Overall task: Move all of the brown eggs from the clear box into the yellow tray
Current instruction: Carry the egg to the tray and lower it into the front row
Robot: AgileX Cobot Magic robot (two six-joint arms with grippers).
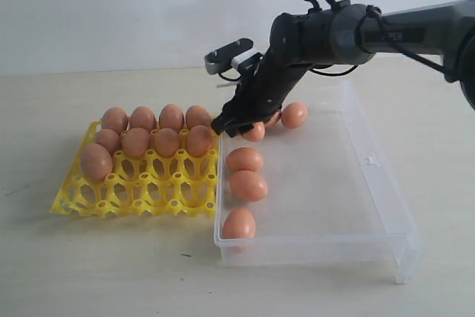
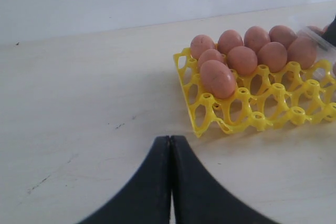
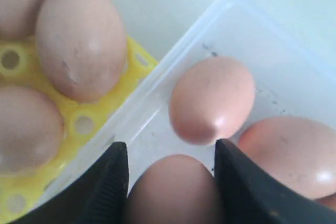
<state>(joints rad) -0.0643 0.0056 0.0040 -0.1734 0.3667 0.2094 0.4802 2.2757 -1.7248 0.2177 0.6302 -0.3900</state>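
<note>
We note, big to small: worktop point(image 1: 74, 272); clear box point(image 1: 349, 183) just beside yellow tray point(image 1: 148, 192). Right end effector point(image 3: 170, 150) at box corner nearest tray, clamped on one brown egg point(image 3: 170, 192). Left end effector point(image 2: 170, 140) closed, empty. Nine brown eggs point(image 1: 166, 141) in tray; others loose in box.

The brown eggs point(image 3: 212, 100) look smooth, faintly glossy; yellow tray point(image 3: 105, 106) and clear box point(image 1: 326, 206) shiny plastic; table point(image 1: 111, 272) perhaps matt wood.
</note>
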